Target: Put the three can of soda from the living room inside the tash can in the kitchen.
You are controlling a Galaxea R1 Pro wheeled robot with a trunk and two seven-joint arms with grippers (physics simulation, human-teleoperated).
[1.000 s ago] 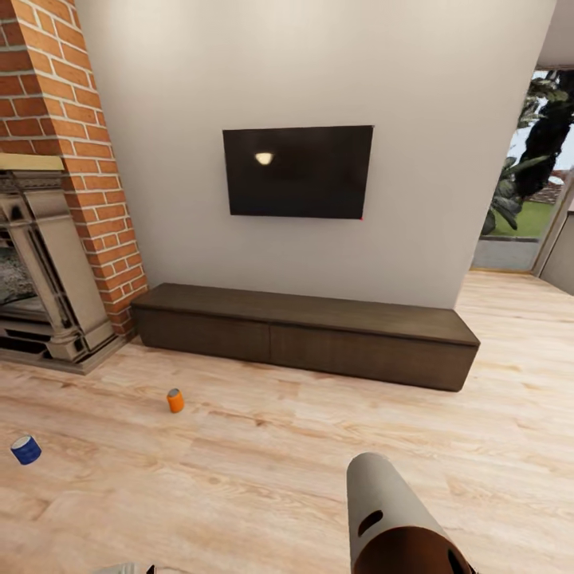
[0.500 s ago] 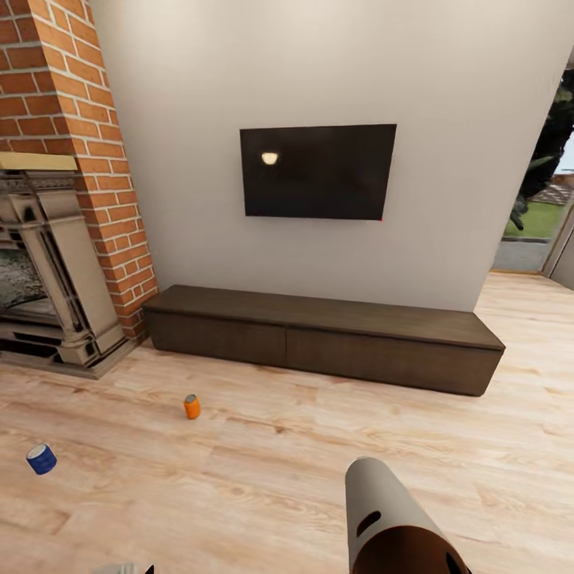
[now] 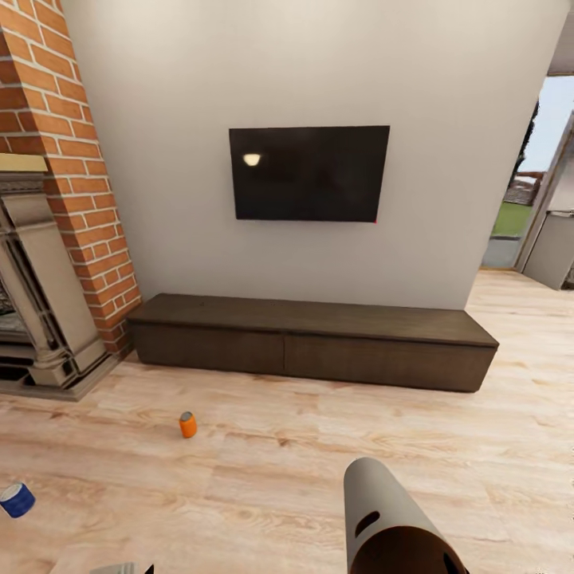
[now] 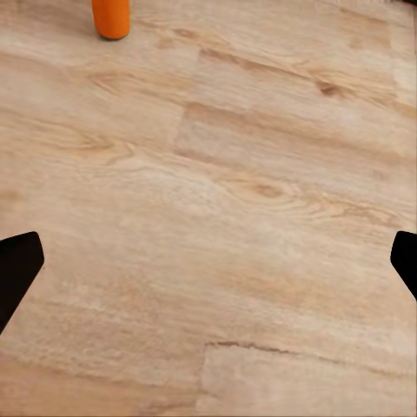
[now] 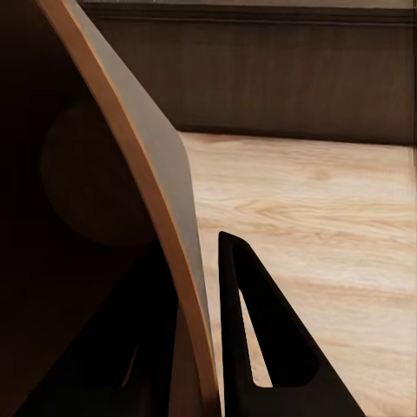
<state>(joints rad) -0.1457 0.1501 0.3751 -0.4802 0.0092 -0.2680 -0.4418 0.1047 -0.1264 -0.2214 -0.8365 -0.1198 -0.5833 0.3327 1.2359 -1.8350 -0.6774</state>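
Two cans of soda stand on the living room's plank floor: an orange one (image 3: 187,424) out in front of the low cabinet and a blue one (image 3: 16,499) at the view's left edge. The orange can (image 4: 111,17) also sits at the rim of the left wrist view, well ahead of my left gripper (image 4: 208,261), which is open above bare floor. The tash can (image 3: 391,518), pale grey outside and coppery brown inside, tilts up at the bottom of the head view. My right gripper (image 5: 195,261) is shut on the bin's wall (image 5: 148,174), one finger inside and one outside.
A long dark low cabinet (image 3: 311,339) runs along the white wall under a black TV (image 3: 309,173). A brick chimney with an ornate fireplace (image 3: 40,279) stands at the left. A glass door (image 3: 542,215) opens at the right. Plank floor (image 3: 319,470) lies between me and the cabinet.
The whole head view has shifted, so the camera moved. Both cans now sit lower in the picture and the cabinet looks closer. The bin stays in the right gripper.
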